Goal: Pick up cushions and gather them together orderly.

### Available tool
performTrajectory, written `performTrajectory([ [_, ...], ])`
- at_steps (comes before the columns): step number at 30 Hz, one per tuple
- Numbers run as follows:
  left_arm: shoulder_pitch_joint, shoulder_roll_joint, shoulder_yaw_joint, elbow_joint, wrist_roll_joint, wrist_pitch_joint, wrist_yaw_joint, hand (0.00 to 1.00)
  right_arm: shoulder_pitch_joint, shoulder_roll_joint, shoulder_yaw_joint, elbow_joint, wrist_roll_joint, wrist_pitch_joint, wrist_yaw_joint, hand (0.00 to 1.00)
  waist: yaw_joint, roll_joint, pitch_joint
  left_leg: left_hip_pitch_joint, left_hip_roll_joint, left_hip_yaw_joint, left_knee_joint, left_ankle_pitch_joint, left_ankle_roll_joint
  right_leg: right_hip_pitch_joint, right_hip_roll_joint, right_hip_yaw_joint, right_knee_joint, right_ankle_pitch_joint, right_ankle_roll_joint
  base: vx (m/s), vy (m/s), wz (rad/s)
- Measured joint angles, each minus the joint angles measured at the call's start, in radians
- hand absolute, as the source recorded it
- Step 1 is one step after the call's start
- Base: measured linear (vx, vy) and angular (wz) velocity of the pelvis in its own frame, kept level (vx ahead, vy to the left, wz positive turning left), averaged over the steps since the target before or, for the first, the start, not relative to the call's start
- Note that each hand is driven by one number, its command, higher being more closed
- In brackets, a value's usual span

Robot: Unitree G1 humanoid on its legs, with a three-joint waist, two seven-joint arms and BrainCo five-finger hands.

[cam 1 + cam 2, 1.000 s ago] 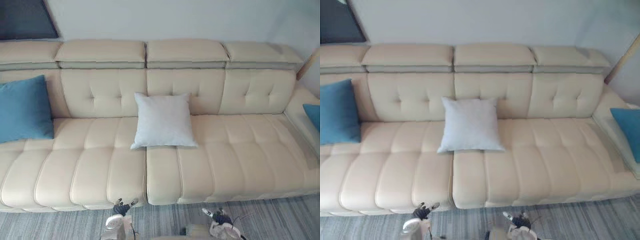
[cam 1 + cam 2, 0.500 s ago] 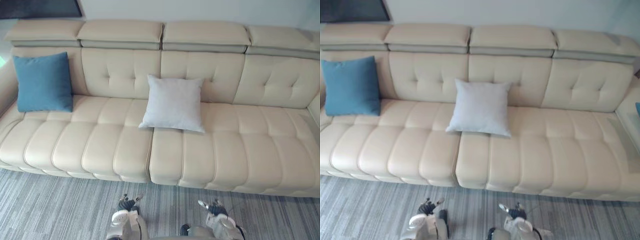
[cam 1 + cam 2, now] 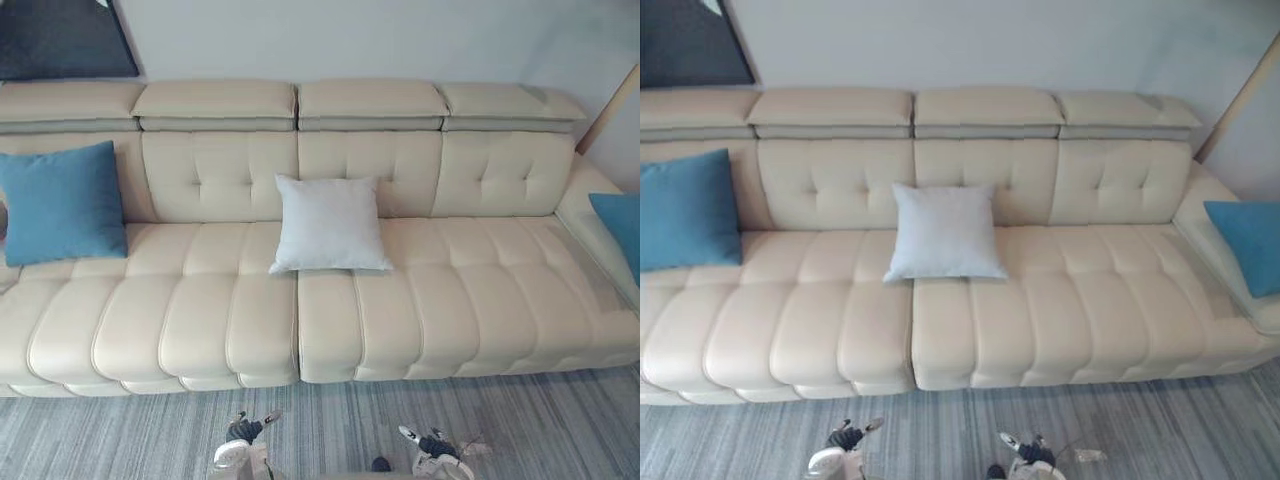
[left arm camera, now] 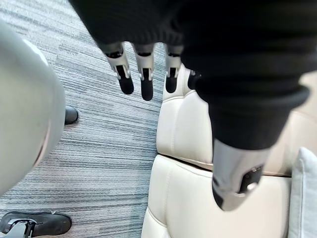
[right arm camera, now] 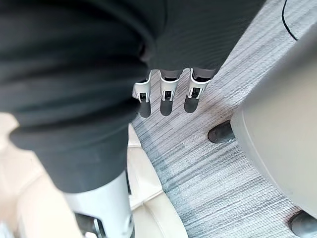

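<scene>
A pale grey cushion (image 3: 328, 223) leans against the backrest at the middle of the cream sofa (image 3: 200, 320). A blue cushion (image 3: 60, 203) stands at the sofa's left end, and another blue cushion (image 3: 618, 222) lies on the right armrest section. My left hand (image 3: 243, 430) and right hand (image 3: 432, 443) hang low over the carpet in front of the sofa, well short of any cushion. In the wrist views, the left hand's fingers (image 4: 142, 77) and the right hand's fingers (image 5: 168, 94) are straight and hold nothing.
Grey striped carpet (image 3: 520, 420) runs along the sofa's front. A dark framed panel (image 3: 60, 40) hangs on the wall at the upper left. A wooden post (image 3: 605, 110) leans at the far right. A dark shoe (image 5: 221, 132) rests on the carpet.
The camera has shifted, so the whole sofa sits differently in the picture and the right blue cushion shows more. The cushions themselves have not moved, and both hands stay low.
</scene>
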Motion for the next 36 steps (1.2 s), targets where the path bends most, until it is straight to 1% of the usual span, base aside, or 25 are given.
performTrajectory([
  [2, -0.003, -0.001, 0.0, 0.01, 0.002, 0.001, -0.001, 0.0, -0.003, -0.002, -0.006, 0.001, 0.0, 0.0, 0.001, 0.0, 0.0, 0.009, 0.0, 0.011, 0.008, 0.023, -0.003, 0.0, 0.0, -0.006, 0.016, 0.031, -0.014, 0.01, -0.007, 0.12, -0.007, -0.53],
  [5, -0.006, 0.001, 0.0, 0.015, 0.021, 0.003, -0.008, 0.0, -0.009, -0.003, -0.006, 0.004, 0.0, 0.0, 0.003, 0.0, 0.002, 0.004, 0.007, 0.058, 0.023, 0.078, -0.019, -0.003, -0.003, -0.011, 0.052, 0.108, -0.046, 0.052, -0.031, 0.08, -0.018, -1.06],
  [7, -0.015, 0.002, 0.0, 0.022, 0.025, 0.002, -0.019, 0.0, -0.021, -0.008, -0.005, 0.005, 0.0, -0.001, 0.003, 0.0, 0.003, 0.005, 0.009, 0.063, 0.036, 0.128, -0.02, -0.014, 0.002, -0.041, 0.077, 0.094, -0.072, 0.106, -0.053, 0.02, -0.015, -1.27],
  [8, -0.021, 0.003, 0.0, 0.022, 0.028, 0.002, -0.02, 0.0, -0.038, -0.012, -0.005, 0.014, -0.002, -0.002, 0.003, 0.0, 0.004, 0.006, 0.012, 0.06, 0.044, 0.157, -0.021, -0.016, 0.006, -0.057, 0.093, 0.051, -0.102, 0.157, -0.086, 0.01, -0.045, -1.38],
  [9, -0.025, 0.007, 0.0, 0.022, 0.028, 0.002, -0.02, 0.0, -0.055, -0.015, -0.006, 0.023, -0.008, -0.001, 0.001, 0.0, 0.004, 0.013, 0.023, 0.063, 0.063, 0.208, -0.024, -0.016, 0.006, -0.061, 0.1, -0.06, -0.132, 0.17, -0.14, 0.01, -0.107, -1.7],
  [10, -0.028, 0.007, -0.01, 0.02, 0.028, 0.003, -0.02, 0.0, -0.073, -0.027, -0.012, 0.026, -0.01, 0.001, 0.001, 0.0, 0.0, 0.027, 0.039, 0.085, 0.078, 0.277, -0.032, -0.02, -0.001, -0.095, 0.065, -0.297, -0.017, 0.043, -0.202, 0.02, -0.106, -1.4],
  [11, -0.03, 0.008, -0.026, 0.018, 0.028, 0.003, -0.02, 0.0, -0.072, -0.037, -0.017, 0.027, -0.012, 0.001, 0.001, 0.0, -0.003, 0.035, 0.052, 0.107, 0.083, 0.302, -0.033, -0.019, -0.003, -0.101, 0.04, -0.404, 0.044, 0.002, -0.214, 0.03, -0.088, -1.51],
  [12, -0.01, 0.029, -0.063, 0.007, 0.028, 0.002, -0.022, 0.0, -0.052, -0.052, -0.018, 0.047, -0.015, 0.001, -0.002, 0.0, -0.001, 0.038, 0.064, 0.149, 0.071, 0.337, -0.016, -0.018, -0.004, -0.085, -0.025, -0.563, 0.141, -0.015, -0.216, 0.04, -0.054, -1.11],
  [13, -0.006, 0.038, -0.07, 0.009, 0.028, 0.003, -0.022, 0.0, -0.048, -0.057, -0.018, 0.055, -0.016, 0.0, -0.002, 0.0, -0.002, 0.03, 0.06, 0.154, 0.069, 0.331, -0.009, -0.018, -0.004, -0.083, -0.023, -0.555, 0.147, -0.019, -0.184, 0.03, -0.096, -1.2],
  [14, -0.003, 0.048, -0.09, 0.009, 0.029, 0.003, -0.023, 0.0, -0.045, -0.07, -0.017, 0.071, -0.018, 0.001, -0.002, 0.0, -0.007, 0.039, 0.062, 0.166, 0.072, 0.322, 0.005, -0.018, -0.004, -0.083, -0.007, -0.514, 0.151, -0.024, -0.155, 0.05, -0.164, -0.82],
  [15, -0.004, 0.052, -0.109, 0.009, 0.031, 0.003, -0.025, 0.0, -0.04, -0.085, -0.018, 0.077, -0.019, 0.001, -0.002, 0.0, -0.014, 0.049, 0.066, 0.165, 0.084, 0.303, 0.037, -0.017, -0.004, -0.089, 0.012, -0.477, 0.152, -0.042, -0.149, 0.09, -0.24, -1.07],
  [17, -0.015, 0.06, -0.127, 0.01, 0.038, 0.002, -0.027, 0.0, -0.03, -0.102, -0.02, 0.092, -0.017, 0.0, -0.001, 0.0, -0.018, 0.057, 0.076, 0.124, 0.128, 0.295, 0.184, -0.016, -0.005, -0.102, 0.04, -0.435, 0.161, -0.068, -0.161, 0.09, -0.221, -0.88],
  [18, -0.015, 0.057, -0.117, 0.01, 0.038, 0.002, -0.029, 0.0, -0.03, -0.106, -0.027, 0.095, -0.016, 0.0, -0.001, 0.0, -0.023, 0.061, 0.086, 0.067, 0.175, 0.247, 0.351, 0.008, 0.0, -0.089, 0.064, -0.421, 0.156, -0.075, -0.169, 0.07, -0.207, -0.67],
  [20, -0.014, 0.044, -0.081, 0.0, 0.037, 0.002, -0.037, 0.0, -0.031, -0.1, -0.023, 0.081, -0.01, 0.0, -0.003, 0.0, -0.014, 0.059, 0.129, -0.058, 0.221, 0.094, 0.665, 0.118, 0.113, -0.045, 0.113, -0.347, 0.169, -0.1, -0.205, 0.09, -0.159, -0.97],
  [21, -0.013, 0.044, -0.083, -0.007, 0.038, -0.003, -0.04, 0.0, -0.027, -0.099, -0.022, 0.067, -0.01, 0.0, -0.004, 0.0, -0.004, 0.064, 0.132, -0.091, 0.203, 0.047, 0.715, 0.089, 0.09, -0.041, 0.123, -0.323, 0.181, -0.111, -0.215, 0.1, -0.023, -1.14],
  [22, -0.012, 0.045, -0.084, -0.014, 0.037, -0.005, -0.041, 0.0, -0.03, -0.094, -0.02, 0.055, -0.01, 0.0, -0.007, 0.0, -0.001, 0.063, 0.135, -0.146, 0.152, -0.008, 0.75, 0.04, 0.058, -0.038, 0.135, -0.286, 0.192, -0.12, -0.226, 0.13, -0.008, -1.18],
  [23, -0.012, 0.046, -0.088, -0.032, 0.036, -0.004, -0.044, 0.0, -0.039, -0.085, -0.018, 0.055, -0.01, 0.001, -0.008, 0.0, 0.003, 0.054, 0.142, -0.208, 0.088, -0.05, 0.712, -0.002, 0.04, -0.033, 0.144, -0.237, 0.19, -0.124, -0.225, 0.11, -0.026, -1.15],
  [24, -0.009, 0.045, -0.088, -0.044, 0.036, -0.006, -0.043, 0.0, -0.042, -0.079, -0.018, 0.055, -0.01, 0.001, -0.008, 0.0, 0.009, 0.051, 0.146, -0.223, 0.066, -0.056, 0.668, -0.007, 0.038, -0.03, 0.15, -0.215, 0.186, -0.125, -0.223, 0.11, -0.023, -1.19],
  [26, 0.005, 0.043, -0.088, -0.072, 0.036, -0.008, -0.043, 0.0, -0.041, -0.071, -0.014, 0.047, -0.011, 0.002, -0.01, 0.0, 0.019, 0.054, 0.15, -0.252, 0.017, -0.083, 0.455, -0.009, 0.029, -0.013, 0.172, -0.167, 0.146, -0.122, -0.215, 0.09, 0.009, -1.15],
  [27, 0.007, 0.042, -0.085, -0.086, 0.035, -0.008, -0.042, 0.0, -0.04, -0.071, 0.001, 0.023, -0.012, 0.005, -0.011, 0.0, 0.023, 0.054, 0.152, -0.261, -0.014, -0.121, 0.288, -0.001, 0.031, 0.0, 0.196, -0.117, 0.108, -0.121, -0.215, 0.14, 0.041, -1.2],
  [29, 0.007, 0.039, -0.086, -0.088, 0.032, -0.009, -0.039, 0.0, -0.031, -0.072, 0.002, 0.017, -0.013, -0.001, -0.011, 0.0, 0.037, 0.055, 0.149, -0.252, -0.031, -0.178, 0.127, 0.031, 0.016, 0.022, 0.217, -0.076, 0.048, -0.105, -0.198, 0.19, 0.062, -1.27],
  [31, 0.006, 0.038, -0.085, -0.085, 0.026, -0.008, -0.039, 0.0, -0.031, -0.071, 0.002, 0.017, -0.015, -0.001, -0.011, 0.0, 0.052, 0.063, 0.138, -0.235, -0.032, -0.215, 0.076, 0.085, 0.056, 0.035, 0.243, -0.013, 0.035, -0.096, -0.188, 0.28, 0.141, -1.43],
  [33, 0.02, 0.043, -0.085, -0.085, 0.026, -0.007, -0.04, 0.0, -0.021, -0.063, 0.01, 0.015, -0.028, 0.001, -0.01, 0.0, 0.057, 0.045, 0.121, -0.212, -0.035, -0.179, 0.08, 0.097, 0.062, 0.027, 0.243, 0.044, 0.072, -0.103, -0.178, 0.28, 0.155, -1.14],
  [35, 0.03, 0.049, -0.087, -0.085, 0.026, -0.006, -0.04, 0.0, 0.017, -0.062, 0.021, 0.014, -0.048, 0.001, -0.01, 0.0, 0.056, 0.025, 0.099, -0.174, -0.049, -0.123, 0.074, 0.07, 0.063, 0.002, 0.218, 0.075, 0.182, -0.174, -0.121, 0.29, 0.164, -0.8],
  [36, 0.03, 0.05, -0.089, -0.086, 0.025, -0.006, -0.039, 0.0, 0.034, -0.057, 0.02, 0.008, -0.046, 0.002, -0.009, 0.0, 0.055, 0.011, 0.086, -0.149, -0.065, -0.098, 0.059, 0.052, 0.069, -0.046, 0.196, 0.076, 0.313, -0.229, -0.057, 0.31, 0.165, -0.47],
])
